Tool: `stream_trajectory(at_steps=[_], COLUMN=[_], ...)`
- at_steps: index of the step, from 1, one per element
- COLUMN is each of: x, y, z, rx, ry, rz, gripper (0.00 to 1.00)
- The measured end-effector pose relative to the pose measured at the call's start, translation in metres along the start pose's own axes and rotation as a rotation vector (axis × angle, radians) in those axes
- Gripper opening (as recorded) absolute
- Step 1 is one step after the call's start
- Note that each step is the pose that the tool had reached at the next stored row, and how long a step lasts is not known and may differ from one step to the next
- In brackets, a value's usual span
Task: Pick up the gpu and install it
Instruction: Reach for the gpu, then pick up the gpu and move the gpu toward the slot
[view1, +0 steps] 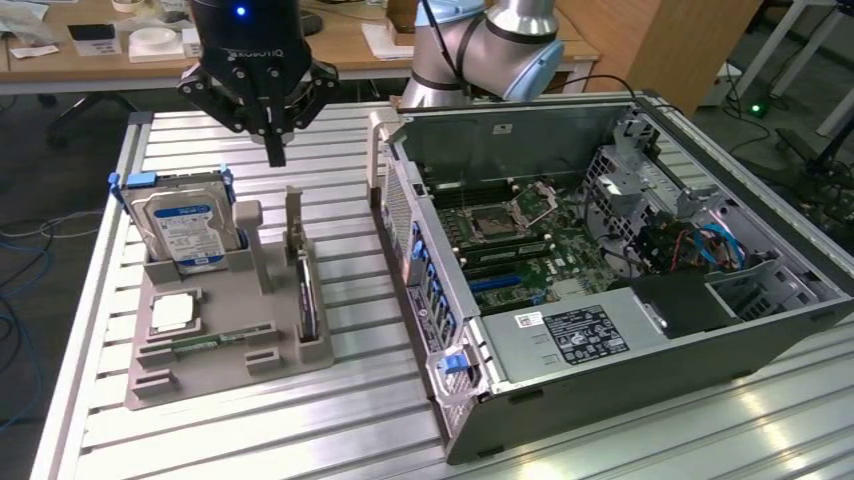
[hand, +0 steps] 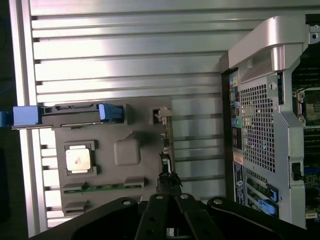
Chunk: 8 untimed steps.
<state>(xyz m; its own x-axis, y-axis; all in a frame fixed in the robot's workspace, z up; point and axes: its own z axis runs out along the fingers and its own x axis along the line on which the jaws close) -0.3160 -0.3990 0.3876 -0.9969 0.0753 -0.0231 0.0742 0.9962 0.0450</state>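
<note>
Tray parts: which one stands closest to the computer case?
The thin dark card, on edge beside the case; the labelled hard drive stands farther off.

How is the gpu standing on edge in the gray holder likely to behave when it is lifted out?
The gpu looks like a thin flat card, so it probably stays stiff, not floppy. Standing on its narrow edge between the posts of the gray holder, it would likely tip once clear of them. Its slim top edge gives little to pinch, so it may twist.
</note>
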Motion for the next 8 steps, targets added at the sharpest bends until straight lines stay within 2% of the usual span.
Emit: stream_trajectory(at_steps=[8], x=[0.0003], y=[0.0000], z=[0.0000], rx=[0.0000], ry=[-0.0001], rz=[0.000], gripper=[0.11])
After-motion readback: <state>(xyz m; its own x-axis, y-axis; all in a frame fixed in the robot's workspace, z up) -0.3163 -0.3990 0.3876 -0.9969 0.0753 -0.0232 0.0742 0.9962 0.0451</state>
